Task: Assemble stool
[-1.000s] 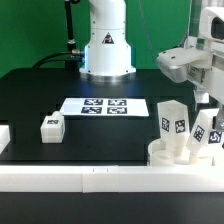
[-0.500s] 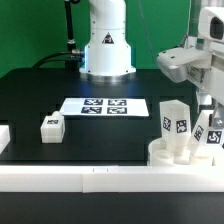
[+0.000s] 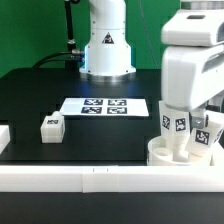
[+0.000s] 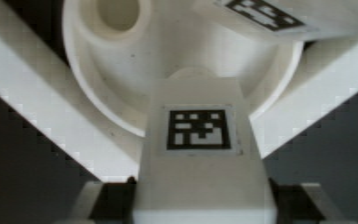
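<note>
The white round seat disc lies at the front right against the rail. One blocky tagged leg stands upright in it, and a second leg leans just to the exterior view's right of it. A third leg lies on the black table at the exterior view's left. My gripper is down over the leaning leg, with a finger on each side. In the wrist view the leg fills the space between the fingers, and the gripper is closed on it. The seat disc and the upright leg lie beyond.
The marker board lies flat at the table's middle back. A long white border rail runs along the front edge. The robot's base stands at the back.
My gripper has turned in place, and now straddles the leaning leg. The gripped leg has turned with it. The other legs and the seat have not moved.
</note>
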You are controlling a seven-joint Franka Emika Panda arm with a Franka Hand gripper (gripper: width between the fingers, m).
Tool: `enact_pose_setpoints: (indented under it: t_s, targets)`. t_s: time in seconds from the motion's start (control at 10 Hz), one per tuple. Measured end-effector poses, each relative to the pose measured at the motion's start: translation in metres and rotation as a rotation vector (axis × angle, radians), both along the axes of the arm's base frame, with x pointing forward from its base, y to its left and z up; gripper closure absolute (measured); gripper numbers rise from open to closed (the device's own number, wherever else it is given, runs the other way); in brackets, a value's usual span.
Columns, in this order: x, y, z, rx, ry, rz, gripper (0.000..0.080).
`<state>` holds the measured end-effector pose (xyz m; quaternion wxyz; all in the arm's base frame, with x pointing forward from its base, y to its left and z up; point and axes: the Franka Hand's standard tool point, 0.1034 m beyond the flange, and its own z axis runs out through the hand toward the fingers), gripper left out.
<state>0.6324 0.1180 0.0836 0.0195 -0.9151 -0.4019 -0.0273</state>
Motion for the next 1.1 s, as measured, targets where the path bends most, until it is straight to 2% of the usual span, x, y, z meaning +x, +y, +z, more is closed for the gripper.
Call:
enact_pose_setpoints:
  t_s: [0.5, 0.7, 1.1]
  targets:
    - [0.001, 0.002, 0.000, 0.033, 0.002, -0.481, 0.0462]
    - [-0.003, -0.001, -0.001, 0.072, 0.027, -0.813, 0.0462]
    - [-0.009, -0.001, -0.002, 0.118, 0.048, -1.403, 0.0462]
